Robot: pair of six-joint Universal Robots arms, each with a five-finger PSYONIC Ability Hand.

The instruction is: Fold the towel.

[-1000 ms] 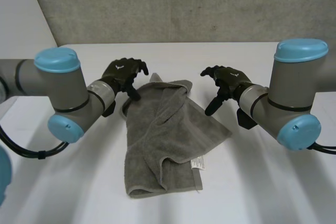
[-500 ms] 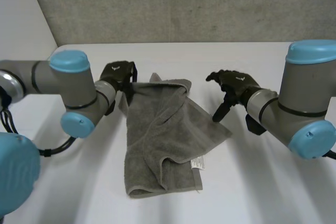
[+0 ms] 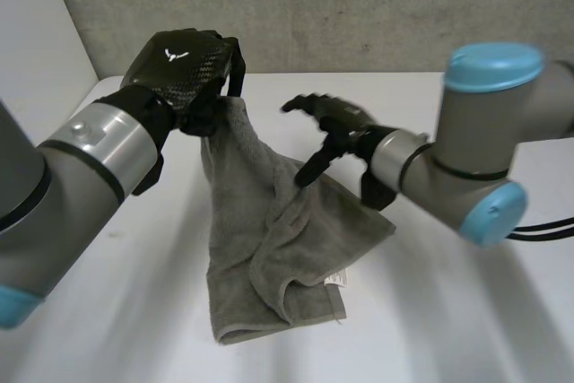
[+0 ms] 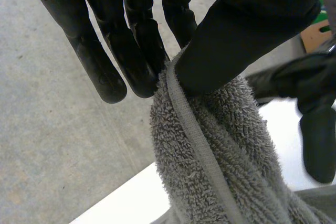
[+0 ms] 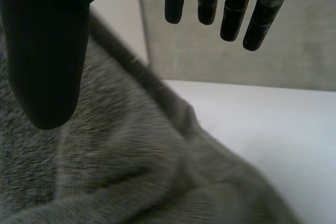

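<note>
A grey towel (image 3: 278,230) hangs from its far left corner, the lower part still crumpled on the white table (image 3: 448,311). My left hand (image 3: 184,65) is raised above the table and pinches that corner between thumb and fingers; in the left wrist view the hemmed towel (image 4: 210,150) edge runs up under the thumb of the left hand (image 4: 252,30). My right hand (image 3: 327,127) hovers open beside the lifted towel's right edge, fingers spread, thumb pointing down. In the right wrist view the right hand (image 5: 50,51) is just above the towel (image 5: 121,171), holding nothing.
A grey wall (image 3: 359,6) runs behind the table's far edge. A white label (image 3: 337,279) shows on the towel near its front right corner. Bare table lies to the left, right and front of the towel.
My left hand shut on the towel's far left corner and lifted it up and toward the camera. My right hand moved left, closer to the raised towel, and stayed open.
</note>
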